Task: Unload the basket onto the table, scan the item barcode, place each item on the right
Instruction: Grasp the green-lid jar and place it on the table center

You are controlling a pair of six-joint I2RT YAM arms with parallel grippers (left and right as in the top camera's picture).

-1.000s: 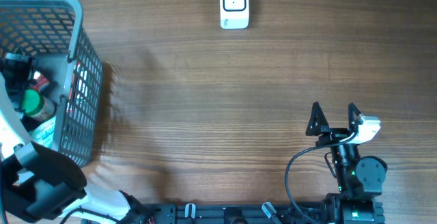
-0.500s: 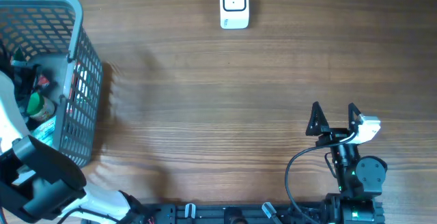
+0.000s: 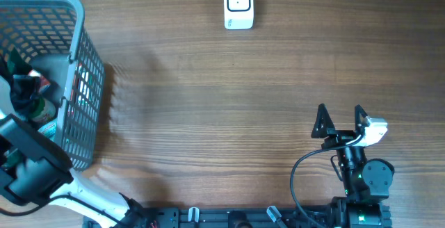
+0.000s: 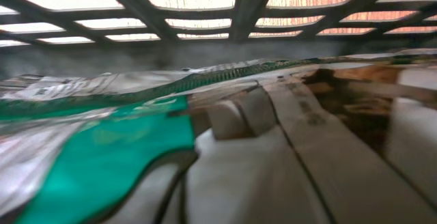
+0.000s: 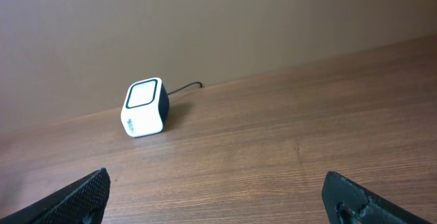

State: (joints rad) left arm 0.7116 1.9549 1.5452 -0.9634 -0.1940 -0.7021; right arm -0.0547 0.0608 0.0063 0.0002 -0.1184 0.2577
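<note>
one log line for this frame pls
phase: reach into basket | left gripper: open, down in basket among items, no grip visible | right gripper: open, empty, over table | scanner: table far edge, nothing presented

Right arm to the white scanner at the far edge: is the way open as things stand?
Probably yes. Only bare table lies between the right gripper and the scanner, and the wrist view shows it unobstructed. The jaws stand open and empty. Whether the arm stretches that far is uncertain.
</note>
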